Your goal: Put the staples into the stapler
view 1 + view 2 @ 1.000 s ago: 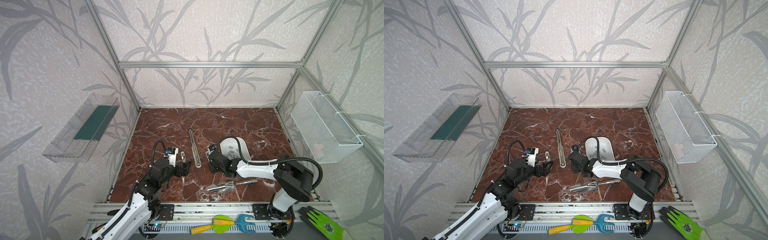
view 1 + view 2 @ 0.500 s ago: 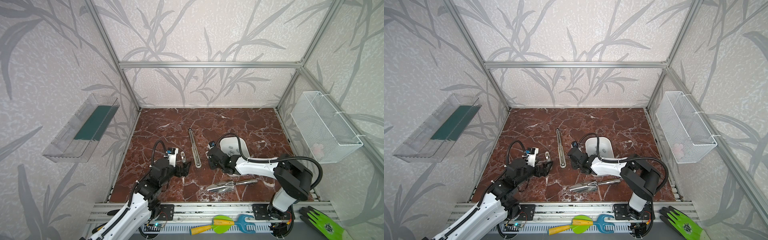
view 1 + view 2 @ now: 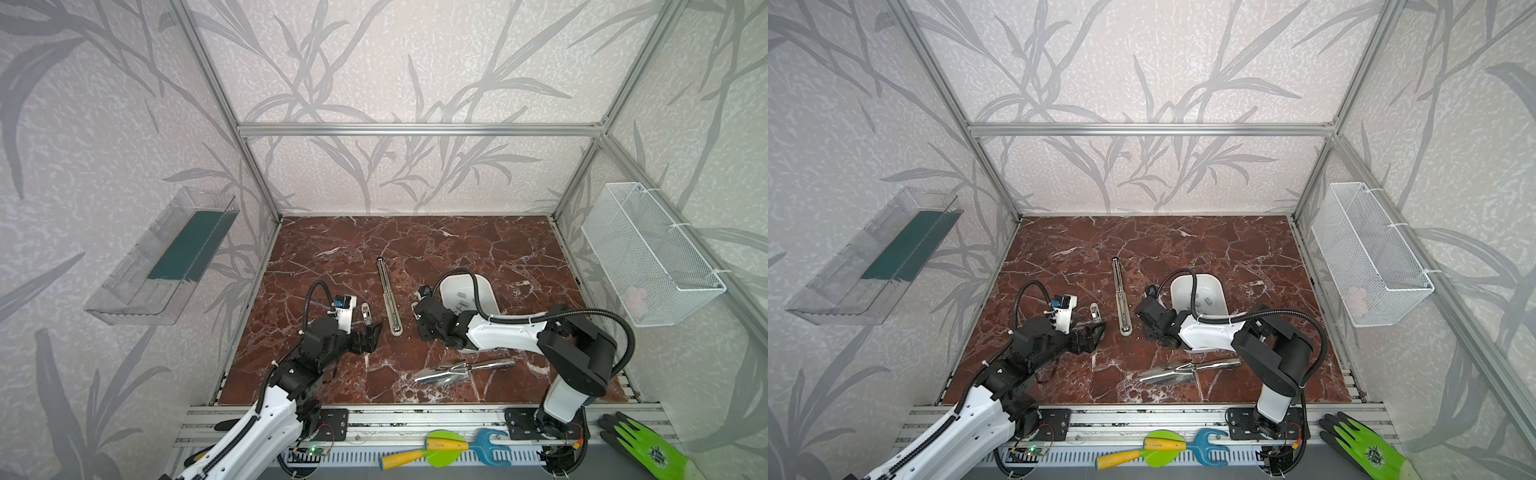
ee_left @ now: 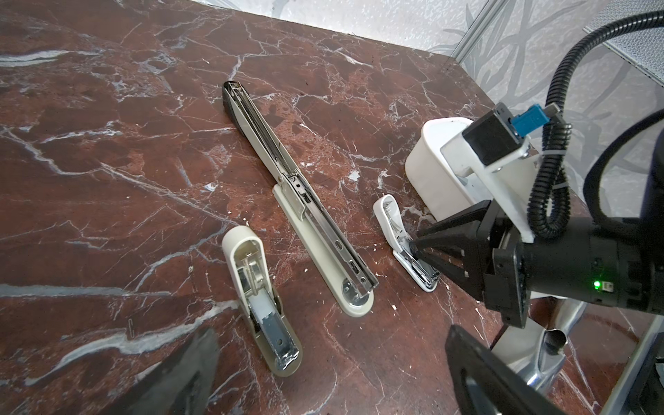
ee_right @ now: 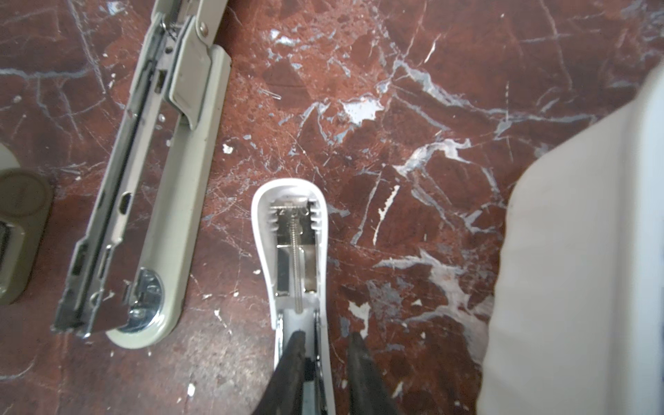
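A small white stapler (image 5: pixel 294 230) lies opened flat on the marble floor, also seen in the left wrist view (image 4: pixel 391 219). My right gripper (image 5: pixel 325 339) is down on its near end, one finger inside the channel and the other outside the side wall. The jaws stand a narrow gap apart, and I cannot tell whether a staple is between them. In both top views the right gripper (image 3: pixel 420 322) (image 3: pixel 1144 322) hides this stapler. Grey staples (image 3: pixel 461 294) (image 3: pixel 1206 298) lie in a white tub (image 3: pixel 444 286) to the right of it. My left gripper (image 4: pixel 330 332) (image 3: pixel 370 336) rests wide open and empty.
A long opened stapler (image 3: pixel 388 297) (image 4: pixel 298 201) lies between the arms. A small beige opened stapler (image 4: pixel 258 294) (image 3: pixel 365 311) sits just ahead of the left gripper. A metal trowel (image 3: pixel 461 370) lies near the front. A wire basket (image 3: pixel 648 257) hangs on the right wall.
My right gripper has shifted slightly toward the back over the white stapler and its jaws have narrowed. The left arm has not moved.
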Tool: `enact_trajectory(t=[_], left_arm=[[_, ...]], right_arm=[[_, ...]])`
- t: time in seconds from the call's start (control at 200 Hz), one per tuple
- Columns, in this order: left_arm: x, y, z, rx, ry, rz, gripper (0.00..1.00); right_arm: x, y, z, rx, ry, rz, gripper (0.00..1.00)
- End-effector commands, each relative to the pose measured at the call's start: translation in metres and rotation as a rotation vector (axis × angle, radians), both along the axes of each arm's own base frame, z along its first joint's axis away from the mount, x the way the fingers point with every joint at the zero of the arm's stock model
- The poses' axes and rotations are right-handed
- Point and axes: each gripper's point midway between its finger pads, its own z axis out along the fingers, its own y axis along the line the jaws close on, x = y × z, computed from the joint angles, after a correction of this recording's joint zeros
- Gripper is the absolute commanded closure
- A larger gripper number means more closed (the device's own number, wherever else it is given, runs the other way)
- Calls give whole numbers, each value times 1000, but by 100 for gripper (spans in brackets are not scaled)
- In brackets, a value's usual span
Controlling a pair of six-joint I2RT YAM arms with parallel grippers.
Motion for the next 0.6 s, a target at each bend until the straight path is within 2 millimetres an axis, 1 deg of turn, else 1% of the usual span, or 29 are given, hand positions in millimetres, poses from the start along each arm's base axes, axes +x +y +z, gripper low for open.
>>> enact_trajectory(t=[0.0, 0.01, 0.025, 0.38, 0.6], left_arm=[[1, 2, 0, -6, -9, 13, 1], [1, 2, -1, -6, -8, 13, 1], [1, 2, -1, -5, -10, 12, 1], [1, 2, 0, -6, -9, 12, 1], [1, 2, 0, -6, -10, 13, 1]], right_arm=[[-9, -15, -10, -30, 33, -21, 77], [-8, -14, -3, -14, 21, -22, 77], [-8, -14, 0, -8, 18, -22, 77], [-18, -18, -4, 13, 43, -26, 79], [-17, -11, -7, 26, 49, -23, 85]])
